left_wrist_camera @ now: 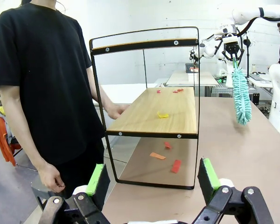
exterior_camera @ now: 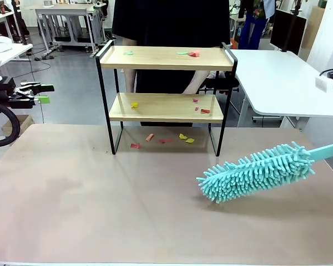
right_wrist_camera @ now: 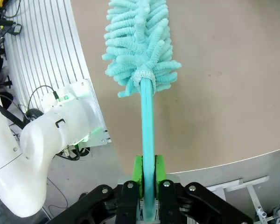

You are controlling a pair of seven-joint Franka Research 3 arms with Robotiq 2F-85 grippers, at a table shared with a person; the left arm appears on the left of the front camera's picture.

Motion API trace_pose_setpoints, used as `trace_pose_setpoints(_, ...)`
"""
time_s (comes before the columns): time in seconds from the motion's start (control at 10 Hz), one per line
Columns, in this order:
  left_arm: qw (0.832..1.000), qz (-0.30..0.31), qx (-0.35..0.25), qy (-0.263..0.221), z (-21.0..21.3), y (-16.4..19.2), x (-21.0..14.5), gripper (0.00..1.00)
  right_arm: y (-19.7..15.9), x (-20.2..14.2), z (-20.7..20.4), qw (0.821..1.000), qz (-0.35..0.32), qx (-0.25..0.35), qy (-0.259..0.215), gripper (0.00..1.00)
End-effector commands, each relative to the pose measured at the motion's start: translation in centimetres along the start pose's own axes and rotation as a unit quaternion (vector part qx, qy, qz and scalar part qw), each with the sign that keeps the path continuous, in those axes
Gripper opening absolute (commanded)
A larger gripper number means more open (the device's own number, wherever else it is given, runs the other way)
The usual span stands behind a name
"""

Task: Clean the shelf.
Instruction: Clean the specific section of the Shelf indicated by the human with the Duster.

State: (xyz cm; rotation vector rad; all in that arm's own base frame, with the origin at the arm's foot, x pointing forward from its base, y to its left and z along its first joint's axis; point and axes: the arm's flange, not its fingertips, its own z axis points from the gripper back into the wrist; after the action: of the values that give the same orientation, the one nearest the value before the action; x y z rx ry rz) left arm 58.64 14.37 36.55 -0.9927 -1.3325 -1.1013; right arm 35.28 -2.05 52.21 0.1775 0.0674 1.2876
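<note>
Front: the shelf (exterior_camera: 155,58), far-centre on the table (exterior_camera: 72,210), scraps (exterior_camera: 194,54) on both boards; we judge it light, rigid, tippy, best steadied by its frame
Left wrist: left gripper (left_wrist_camera: 152,169), jaws apart, empty
Right wrist: right gripper (right_wrist_camera: 148,170) clamped on the duster (right_wrist_camera: 141,51) by its handle

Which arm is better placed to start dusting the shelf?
Right: the right gripper is shut on the teal duster, near the shelf. The left gripper is open and empty.

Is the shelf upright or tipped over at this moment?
Upright: the shelf stands on its black legs on the table, both boards level, with coloured scraps resting on them.
</note>
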Motion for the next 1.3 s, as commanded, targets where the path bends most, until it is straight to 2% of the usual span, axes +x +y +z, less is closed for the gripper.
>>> trace_pose_setpoints(0.0, 1.000, -0.006, -0.003, 0.004, 0.00, -0.15, 0.17, 1.00, 0.19, -0.14, 0.10, 1.000, 0.001, -0.004, 0.004, 0.13)
trace_pose_setpoints(1.2, 1.000, -0.006, -0.003, 0.004, 0.00, -0.15, 0.17, 1.00, 0.00, 0.00, 0.00, 1.000, 0.000, 0.000, 0.000, 0.13)
